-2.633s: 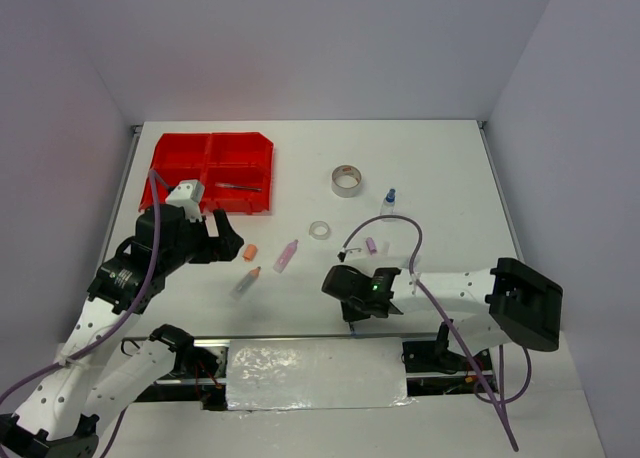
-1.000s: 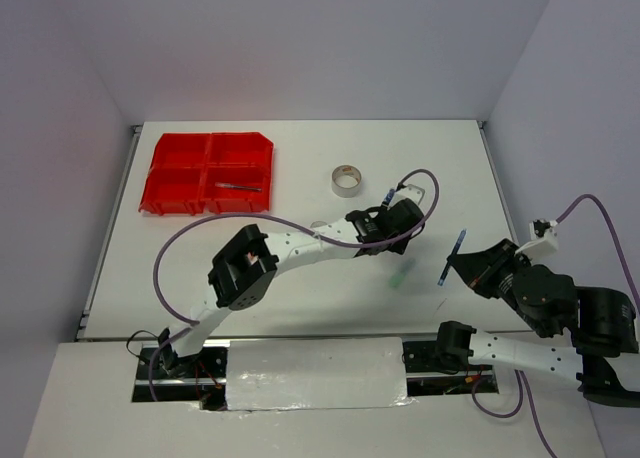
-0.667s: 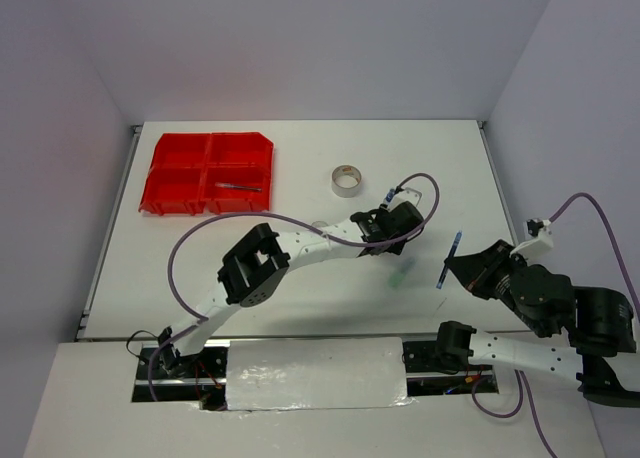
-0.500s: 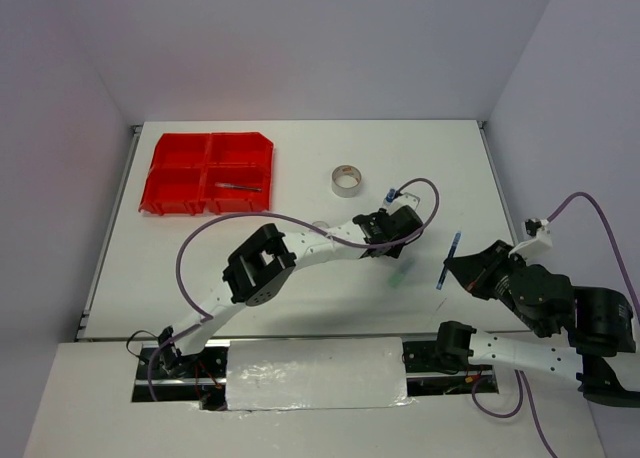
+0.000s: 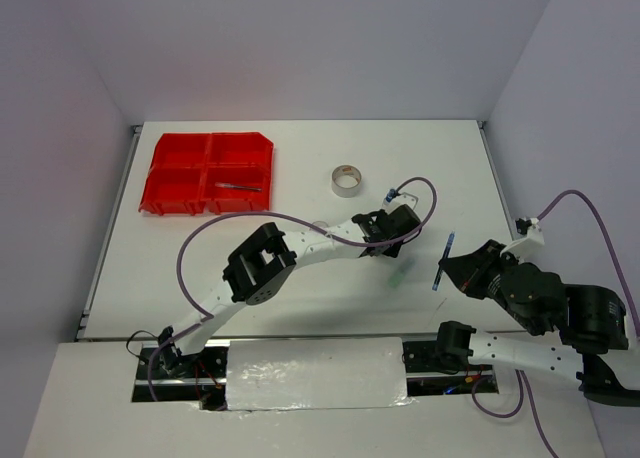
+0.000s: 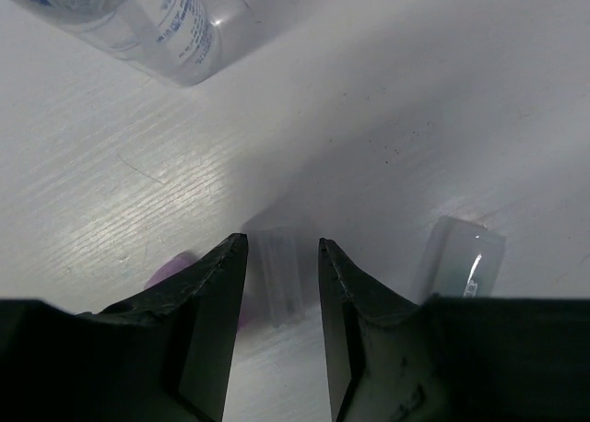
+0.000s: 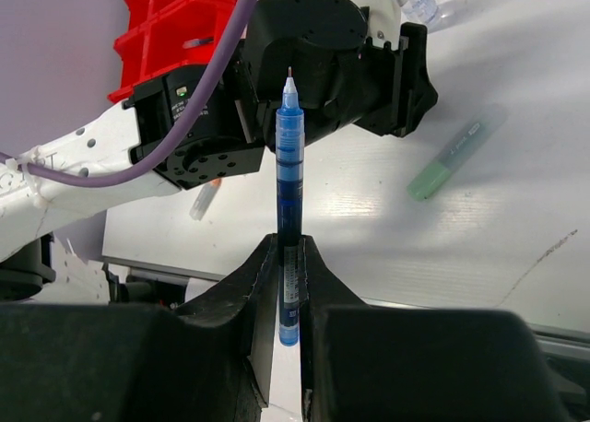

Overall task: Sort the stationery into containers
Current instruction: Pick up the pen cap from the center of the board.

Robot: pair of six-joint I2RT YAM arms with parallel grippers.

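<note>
One outstretched left arm (image 5: pixel 320 240), claw (image 6: pixel 281 252) low.

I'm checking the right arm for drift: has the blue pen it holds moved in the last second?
Yes. The blue pen in the right gripper has shifted slightly left, closer to the green marker, which has stayed put.

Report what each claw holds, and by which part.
Right claw grips the blue pen by its barrel's middle. Left claw only straddles a small clear piece, unclamped.
</note>
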